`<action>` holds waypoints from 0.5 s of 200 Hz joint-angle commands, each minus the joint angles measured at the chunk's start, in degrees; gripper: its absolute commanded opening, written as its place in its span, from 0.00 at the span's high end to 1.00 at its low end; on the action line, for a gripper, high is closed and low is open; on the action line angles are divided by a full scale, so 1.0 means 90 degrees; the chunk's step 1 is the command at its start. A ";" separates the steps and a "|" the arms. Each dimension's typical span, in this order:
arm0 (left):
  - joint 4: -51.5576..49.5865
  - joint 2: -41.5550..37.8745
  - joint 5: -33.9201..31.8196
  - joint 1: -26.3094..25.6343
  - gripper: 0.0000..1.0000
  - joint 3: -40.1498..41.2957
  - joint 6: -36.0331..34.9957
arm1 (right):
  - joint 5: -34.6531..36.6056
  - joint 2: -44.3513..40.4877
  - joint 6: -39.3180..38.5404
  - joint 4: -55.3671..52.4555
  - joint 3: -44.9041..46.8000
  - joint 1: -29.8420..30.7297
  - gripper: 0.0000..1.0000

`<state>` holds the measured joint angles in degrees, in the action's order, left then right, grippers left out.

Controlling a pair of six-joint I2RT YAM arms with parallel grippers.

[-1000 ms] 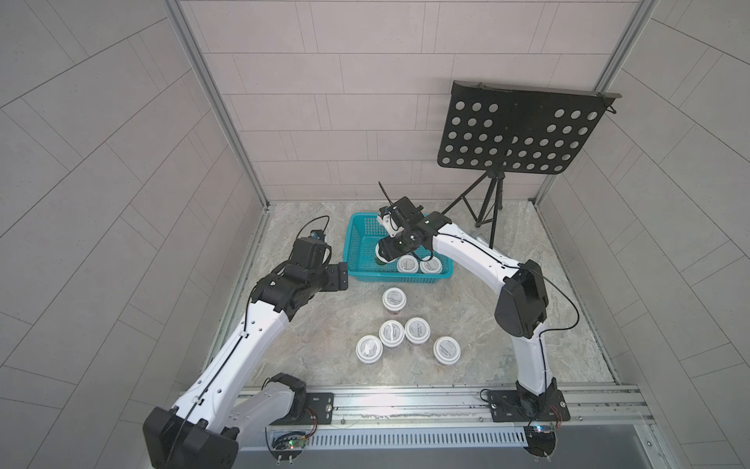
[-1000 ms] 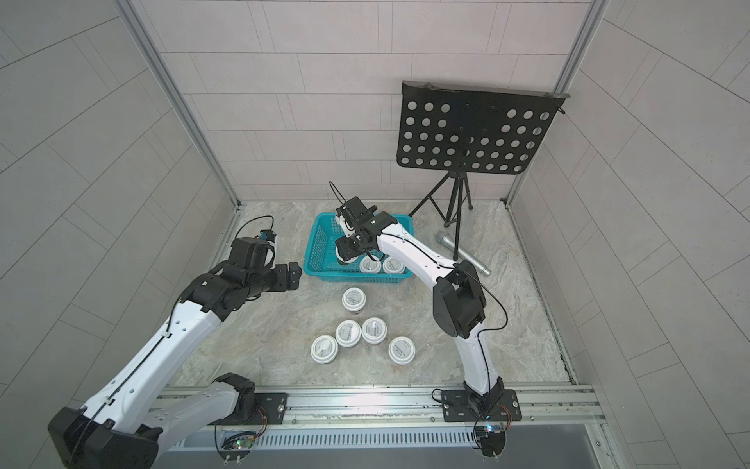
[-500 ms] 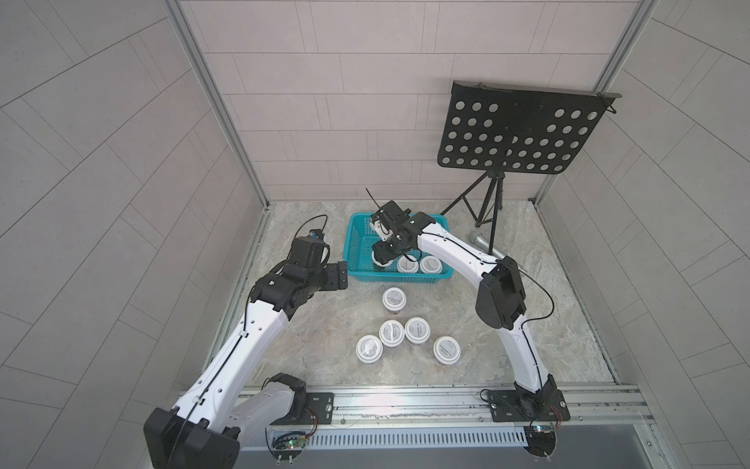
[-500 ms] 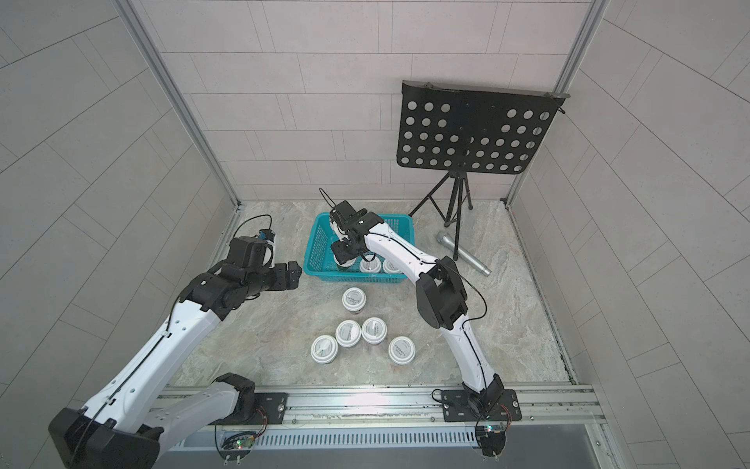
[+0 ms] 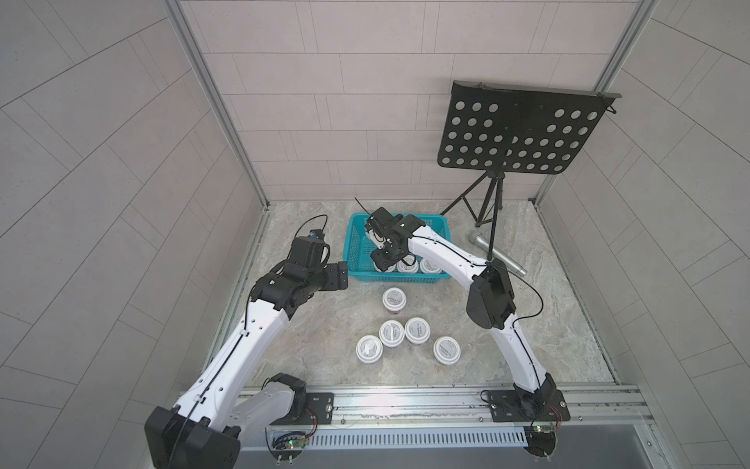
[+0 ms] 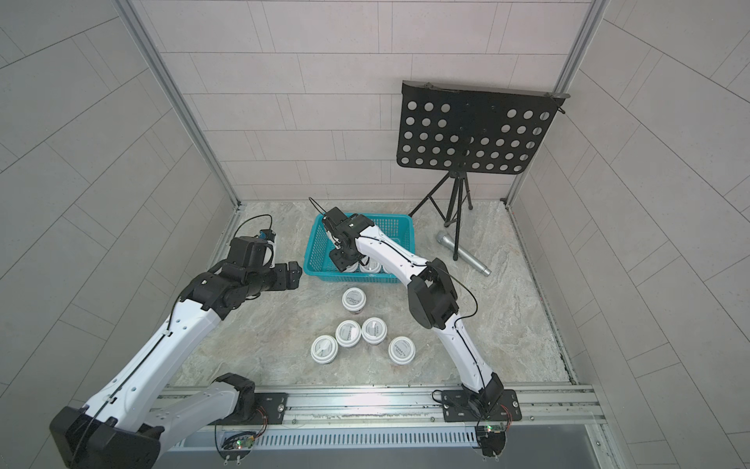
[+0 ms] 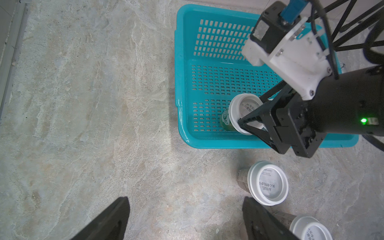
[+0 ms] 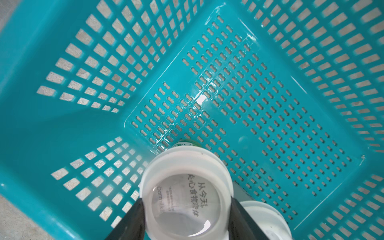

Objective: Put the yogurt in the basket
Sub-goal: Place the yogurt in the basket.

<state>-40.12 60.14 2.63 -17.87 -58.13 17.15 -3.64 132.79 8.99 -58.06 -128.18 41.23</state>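
The teal basket (image 5: pixel 352 243) (image 6: pixel 314 247) stands at the back of the floor. My right gripper (image 5: pixel 383 262) (image 8: pixel 186 209) is shut on a white-lidded yogurt cup (image 8: pixel 185 187) (image 7: pixel 241 108) with a green side, held upright and low in the basket's near left corner. Two more cups (image 5: pixel 407 264) stand beside it along the near wall. Several yogurt cups (image 5: pixel 393 299) (image 6: pixel 348 333) stand on the floor in front of the basket. My left gripper (image 5: pixel 339 276) (image 7: pixel 186 200) hovers open and empty just left of the basket's near corner.
A black music stand (image 5: pixel 515 134) on a tripod stands at the back right, with a silver microphone (image 5: pixel 497 256) lying by its feet. Tiled walls close in three sides. The arms' metal rail (image 5: pixel 406 402) runs along the front.
My right arm has carried the held cup toward the near wall inside the basket, into line with the two cups. The left arm has stayed still.
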 commanded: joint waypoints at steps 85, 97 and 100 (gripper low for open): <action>0.0073 -0.0002 0.0049 0.0065 0.08 0.0052 0.0052 | 0.0074 0.0402 -0.0179 -0.0501 -0.0367 0.0067 0.38; 0.0073 -0.0005 0.0044 0.0071 0.08 0.0052 0.0048 | 0.0082 0.0420 -0.0179 -0.0516 -0.0378 0.0067 0.37; 0.0073 -0.0008 0.0052 0.0066 0.08 0.0052 0.0055 | 0.0081 0.0421 -0.0181 -0.0519 -0.0377 0.0072 0.37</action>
<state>-40.10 60.14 2.85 -17.63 -58.13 17.15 -3.38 135.41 7.70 -60.12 -130.39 41.43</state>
